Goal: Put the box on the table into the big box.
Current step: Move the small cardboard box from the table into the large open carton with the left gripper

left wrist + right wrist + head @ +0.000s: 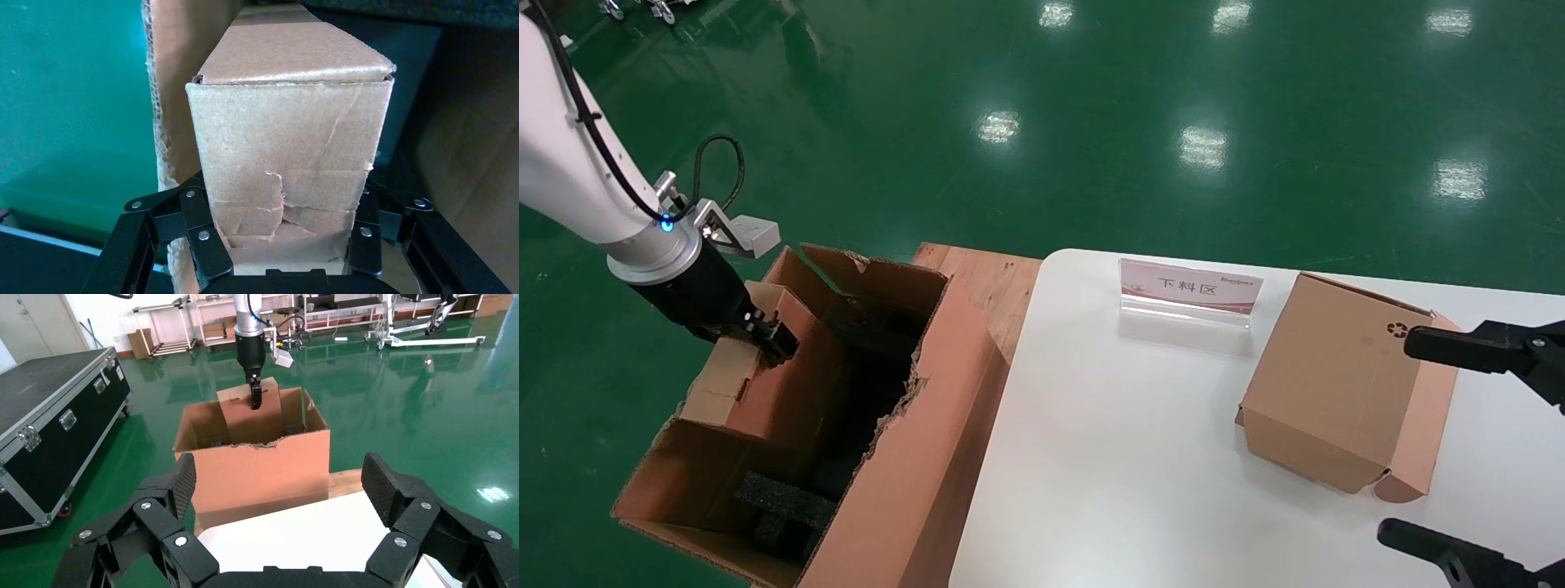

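My left gripper [768, 339] is shut on the small plain brown box [764, 376], gripping its torn end [287, 122] between both fingers. It holds the box inside the big box [928, 392], against the left wall, with the box's top above the ragged rim. From the right wrist view the small box [248, 413] stands up out of the big box [257, 471] under the left gripper [256, 398]. My right gripper [1434, 445] is open and empty over the white table [1124, 425], by the right edge.
A larger cardboard box with a black recycling symbol [1336, 384] stands on the table beside my right fingers. A red-and-white sign stand [1189, 290] is at the table's back. Black foam blocks [780, 502] lie in the big box. A wooden pallet [985, 286] sits under it. A black flight case [49, 416] stands on the green floor.
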### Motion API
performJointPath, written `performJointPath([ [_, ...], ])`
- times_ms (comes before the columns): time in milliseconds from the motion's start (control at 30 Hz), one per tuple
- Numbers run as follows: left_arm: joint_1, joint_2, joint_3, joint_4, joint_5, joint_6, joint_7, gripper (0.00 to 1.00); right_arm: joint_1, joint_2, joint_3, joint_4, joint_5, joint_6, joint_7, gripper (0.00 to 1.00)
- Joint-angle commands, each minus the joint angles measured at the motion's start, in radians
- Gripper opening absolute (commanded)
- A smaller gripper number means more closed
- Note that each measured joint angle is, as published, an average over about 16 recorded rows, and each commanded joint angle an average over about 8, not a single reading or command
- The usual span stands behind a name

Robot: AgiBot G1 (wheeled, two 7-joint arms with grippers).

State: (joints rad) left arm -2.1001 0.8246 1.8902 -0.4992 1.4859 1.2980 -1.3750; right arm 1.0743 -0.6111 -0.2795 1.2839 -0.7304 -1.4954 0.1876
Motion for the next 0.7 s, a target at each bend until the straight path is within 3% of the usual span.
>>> performJointPath([
  [33, 0.012, -0.01, -0.006, -0.002, 0.0, -0.025, 0.0, 0.0, 0.0, 0.0, 0.0, 0.0, 0.0, 0.0, 0.0, 1.0],
  [700, 0.082, -0.073, -0.025, -0.053, -0.001, -0.146, 0.029, 0.0, 0.0, 0.0, 0.0, 0.0, 0.0, 0.0, 0.0, 1.0],
])
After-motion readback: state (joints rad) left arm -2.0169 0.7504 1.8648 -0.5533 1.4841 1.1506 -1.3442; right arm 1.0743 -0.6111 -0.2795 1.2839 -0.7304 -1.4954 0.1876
